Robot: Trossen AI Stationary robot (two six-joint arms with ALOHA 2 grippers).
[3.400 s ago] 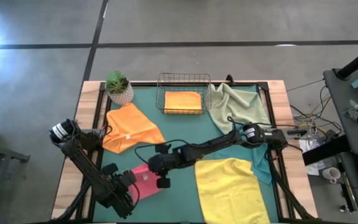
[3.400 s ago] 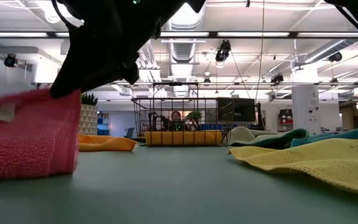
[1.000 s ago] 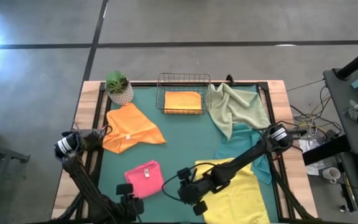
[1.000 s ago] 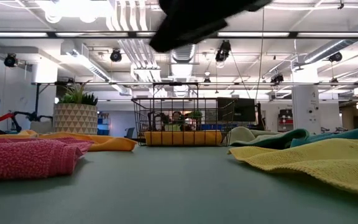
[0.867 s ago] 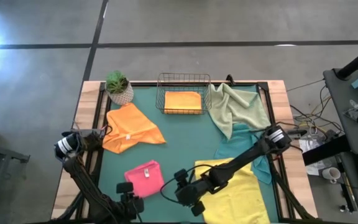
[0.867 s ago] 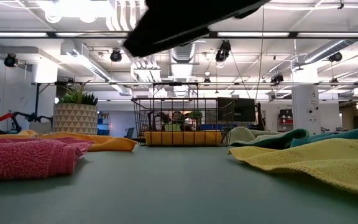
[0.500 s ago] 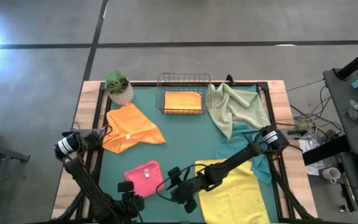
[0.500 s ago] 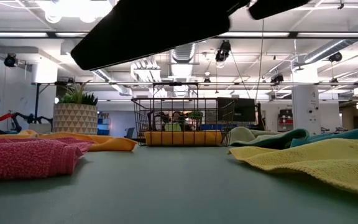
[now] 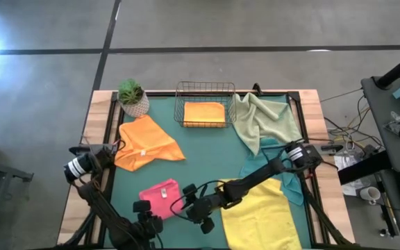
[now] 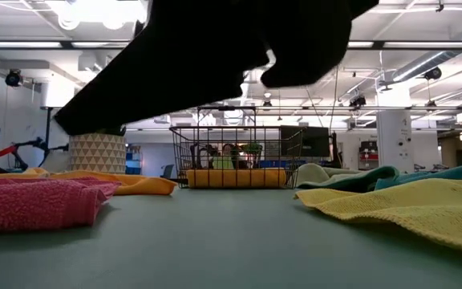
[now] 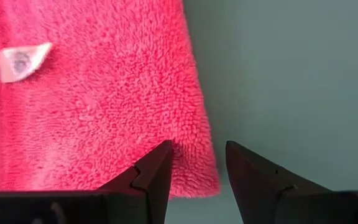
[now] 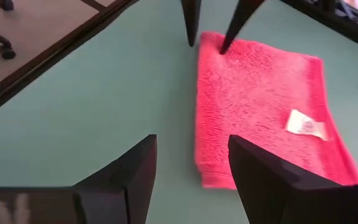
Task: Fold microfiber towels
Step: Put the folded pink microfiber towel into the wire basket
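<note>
Right gripper [image 9: 201,221] has moved a little from beside the yellow towel [image 9: 259,212] toward the folded pink towel [image 9: 161,198]; a second ago it sat by the yellow towel's left edge, now it hangs just right of the pink one, fingers spread wide and holding nothing. Its wrist view looks down on the pink towel's edge and white tag [image 12: 304,125], with the other arm's two fingertips at the towel's far corner. Left gripper [image 9: 144,214] stays at the front edge of the worktop [image 9: 207,153], at the pink towel's near edge; fingers parted, straddling the corner, not clamped on the cloth as far as its wrist view shows. Pink towel lies as a compact rectangle, flat on the green mat, same spot as a second ago. Judgement: the right arm is returning to the pink towel, for another fold or to lift it toward the wire basket [image 9: 205,104], where one folded orange towel [image 9: 204,112] already sits. Still unfolded: second orange towel [image 9: 146,142] near the potted plant [image 9: 132,96], sage green towel [image 9: 266,119] at back right, teal towel [image 9: 275,156] partly under the right arm, and the yellow one spread at front right. Most of the task remains.
</note>
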